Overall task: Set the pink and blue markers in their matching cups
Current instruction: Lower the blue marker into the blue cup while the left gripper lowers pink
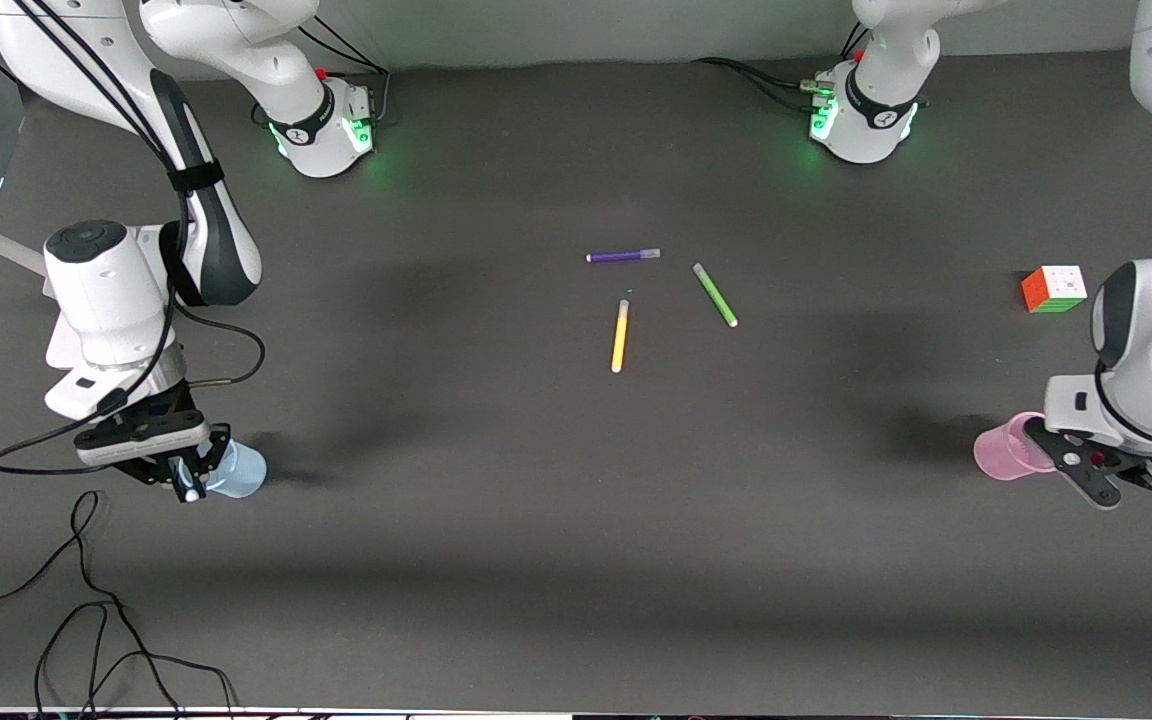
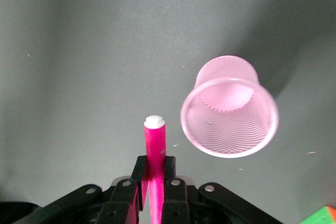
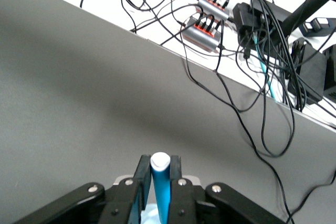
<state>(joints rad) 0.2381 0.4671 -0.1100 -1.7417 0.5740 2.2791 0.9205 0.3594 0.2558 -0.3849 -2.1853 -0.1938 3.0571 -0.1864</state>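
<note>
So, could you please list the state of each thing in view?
Left hand: shut on pink felt-tip marker, beside the cup.
Translucent pink plastic cup: upright, empty.
Right hand: shut on blue felt-tip marker.
Pale blue plastic cup: under the right hand.

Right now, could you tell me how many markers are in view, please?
5. Purple marker, green marker and yellow marker lie mid-table. Pink marker is in the left gripper, blue marker in the right gripper.
</note>
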